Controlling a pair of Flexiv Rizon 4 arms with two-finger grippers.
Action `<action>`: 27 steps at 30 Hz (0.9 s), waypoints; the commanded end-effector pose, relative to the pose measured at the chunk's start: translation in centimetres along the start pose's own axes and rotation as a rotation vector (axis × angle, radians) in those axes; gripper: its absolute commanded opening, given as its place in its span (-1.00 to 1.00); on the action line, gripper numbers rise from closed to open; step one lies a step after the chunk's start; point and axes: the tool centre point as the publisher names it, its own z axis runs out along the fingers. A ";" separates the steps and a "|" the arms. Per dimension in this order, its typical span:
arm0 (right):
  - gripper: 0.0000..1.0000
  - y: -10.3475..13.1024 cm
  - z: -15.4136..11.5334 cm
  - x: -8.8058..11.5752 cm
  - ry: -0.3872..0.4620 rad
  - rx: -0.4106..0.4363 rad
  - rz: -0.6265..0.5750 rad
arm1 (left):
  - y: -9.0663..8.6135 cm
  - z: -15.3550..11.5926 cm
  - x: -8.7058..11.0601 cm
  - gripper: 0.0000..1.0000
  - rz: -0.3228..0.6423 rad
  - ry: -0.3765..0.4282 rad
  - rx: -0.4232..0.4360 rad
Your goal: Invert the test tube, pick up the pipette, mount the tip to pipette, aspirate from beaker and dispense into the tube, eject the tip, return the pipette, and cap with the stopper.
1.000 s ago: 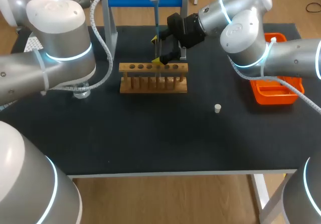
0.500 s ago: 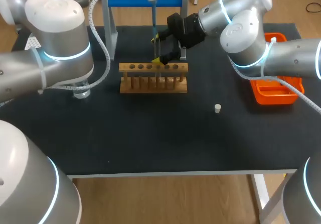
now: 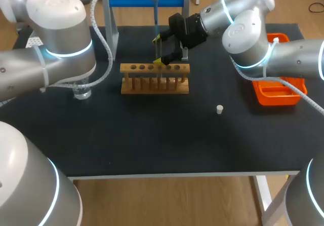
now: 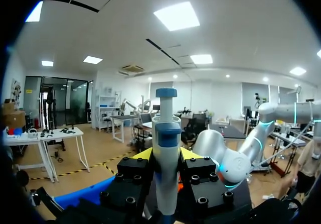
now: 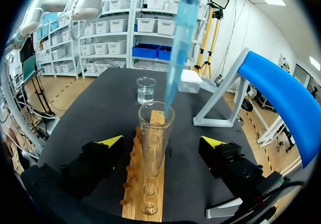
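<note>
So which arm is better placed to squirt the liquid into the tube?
Left, probably: its jaws clamp the pipette, whose tip points into the test tube mouth. The right jaws stand open beside the tube.

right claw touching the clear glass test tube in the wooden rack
Apart. Right wrist view: right claw open wide, gaps either side of the clear glass test tube.

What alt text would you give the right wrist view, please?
A pipette points its blue tip down into the mouth of a glass tube that stands in a wooden rack, between the fingers of the open right gripper, which do not touch it. A beaker stands beyond on the black table.
</note>
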 end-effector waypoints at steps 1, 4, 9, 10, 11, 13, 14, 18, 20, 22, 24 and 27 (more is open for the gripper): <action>1.00 0.0 -0.1 -0.1 0.004 0.002 0.001 | 0.1 0.3 -0.2 -1.00 0.001 0.004 0.016; 1.00 0.0 -0.1 -0.1 0.004 0.002 0.001 | 0.1 0.4 -0.2 -1.00 0.001 0.009 0.018; 1.00 0.0 -0.1 -0.1 0.004 0.002 0.001 | 0.0 0.6 0.0 -1.00 -0.003 0.021 0.019; 1.00 0.0 -0.1 -0.1 0.004 0.002 0.001 | 0.0 0.6 0.0 -1.00 -0.009 0.028 0.022; 1.00 0.0 -0.1 -0.1 0.004 0.002 0.001 | 0.0 0.6 0.0 -1.00 -0.011 0.030 0.023; 1.00 0.0 -0.1 -0.1 0.004 0.002 0.001 | 0.0 0.6 0.1 -1.00 -0.013 0.034 0.019; 1.00 0.0 -0.1 -0.1 0.004 0.002 0.001 | 0.1 0.6 0.2 -1.00 -0.014 0.035 0.017; 1.00 0.0 -0.1 -0.1 0.004 0.002 0.001 | 0.1 0.5 0.3 -1.00 -0.017 0.038 0.005; 1.00 0.0 -0.1 -0.1 0.004 0.002 0.001 | 0.1 0.4 0.3 -1.00 -0.017 0.037 -0.007; 1.00 0.0 -0.1 -0.1 0.004 0.002 0.001 | 0.2 0.3 0.4 -1.00 -0.019 0.038 -0.013; 1.00 0.0 -0.1 -0.1 0.004 0.002 0.001 | 0.2 0.2 0.4 -1.00 -0.021 0.038 -0.022; 1.00 0.0 -0.1 -0.1 0.004 0.002 0.001 | 0.3 0.2 0.4 -1.00 -0.018 0.036 -0.034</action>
